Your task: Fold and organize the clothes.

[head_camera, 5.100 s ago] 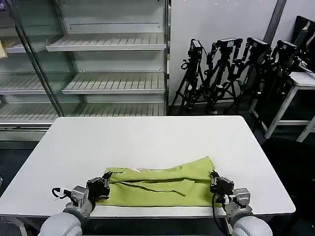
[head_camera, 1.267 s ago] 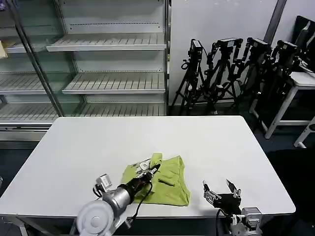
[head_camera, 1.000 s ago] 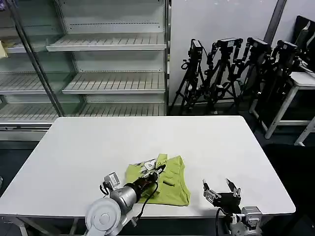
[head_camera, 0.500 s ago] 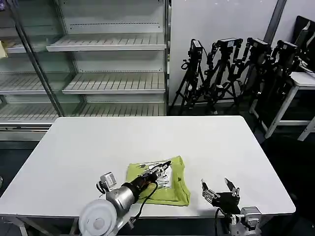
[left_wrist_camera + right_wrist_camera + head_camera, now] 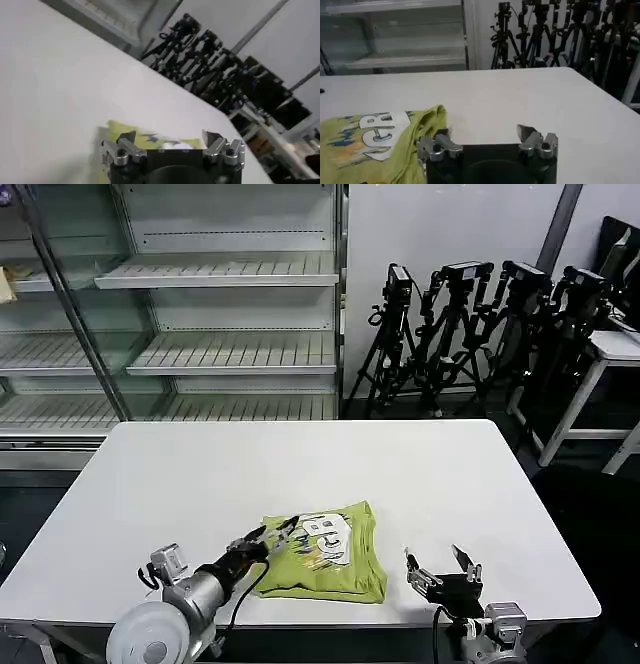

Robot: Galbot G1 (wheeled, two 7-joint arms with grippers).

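The T-shirt [image 5: 325, 552] lies folded into a compact block low and centre in the head view, near the front edge of the white desk [image 5: 300, 459], a white and blue print facing up; its long side runs left to right. Your left gripper [image 5: 268, 540] is the nearer one, at the shirt's left edge, fingers spread wide and holding nothing. Your right gripper [image 5: 440, 567] waits lower right of the shirt, clear of the cloth, fingers wide too, nothing between them
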